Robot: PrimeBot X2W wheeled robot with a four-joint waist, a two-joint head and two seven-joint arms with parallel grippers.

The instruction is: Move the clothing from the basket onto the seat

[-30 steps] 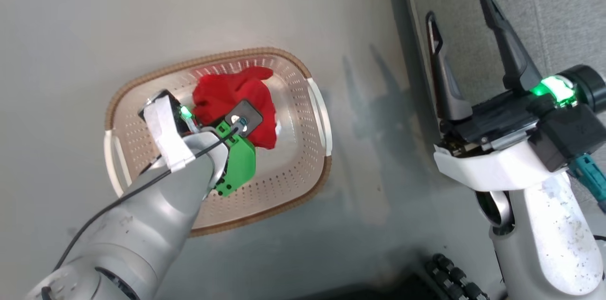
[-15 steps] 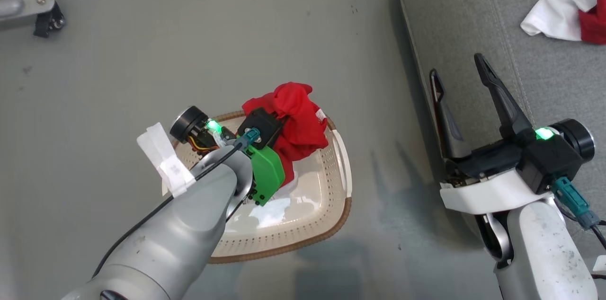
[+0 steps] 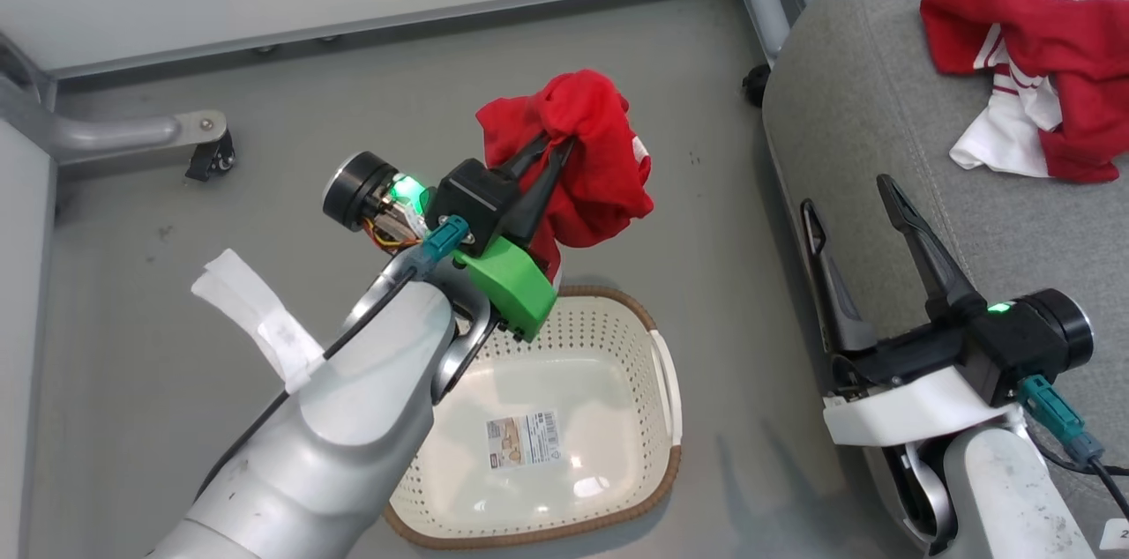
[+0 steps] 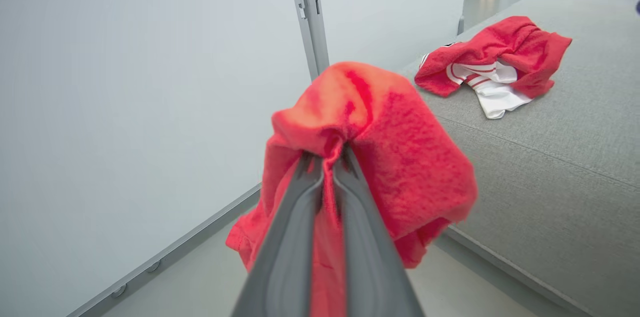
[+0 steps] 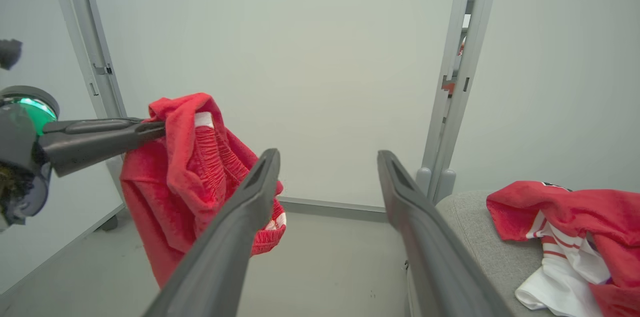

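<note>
Plain red garment point(image 3: 593, 175), crumpled fleecy fabric with white trim, pinched aloft between closed fingers of left gripper point(image 3: 557, 138), beyond the perforated cream basket point(image 3: 609, 334), striped red-and-white garment point(image 3: 1032, 83) heaped on grey upholstered seat point(image 3: 882, 118), fingers of right gripper point(image 3: 845, 193) spread.

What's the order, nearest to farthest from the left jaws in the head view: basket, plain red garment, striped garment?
1. plain red garment, clamped in the left jaws, off the floor.
2. basket, on the floor just below them, toward the robot.
3. striped garment, lying on the seat, far to the right.
</note>
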